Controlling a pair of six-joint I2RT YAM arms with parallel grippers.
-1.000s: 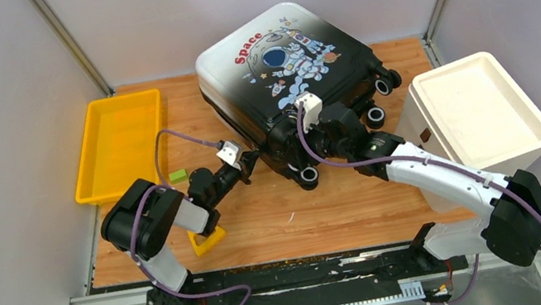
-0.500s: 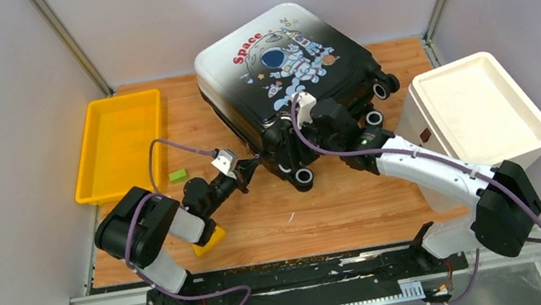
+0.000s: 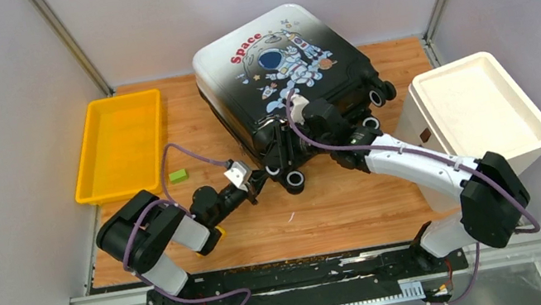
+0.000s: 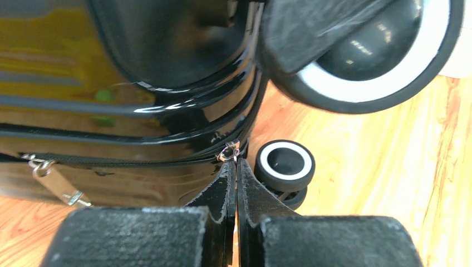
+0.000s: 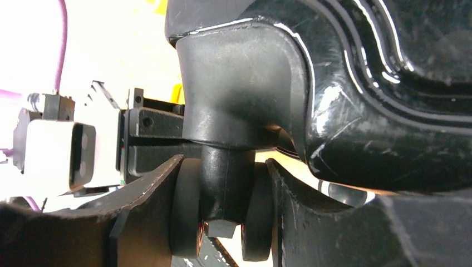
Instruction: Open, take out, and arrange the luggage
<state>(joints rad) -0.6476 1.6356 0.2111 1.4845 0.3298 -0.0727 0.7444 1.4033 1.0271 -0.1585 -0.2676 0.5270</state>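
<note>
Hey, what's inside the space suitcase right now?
Nothing inside shows. The luggage is closed, its shell covering any contents. In the left wrist view the zipper looks shut up to the zipper pull, where the left gripper is pinched.

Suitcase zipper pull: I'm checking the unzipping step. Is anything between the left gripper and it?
Nothing visible. The left gripper, shut, has its tips right at the zipper pull on the suitcase seam and seems to pinch it. The small caster wheel sits beside them, not between.
</note>
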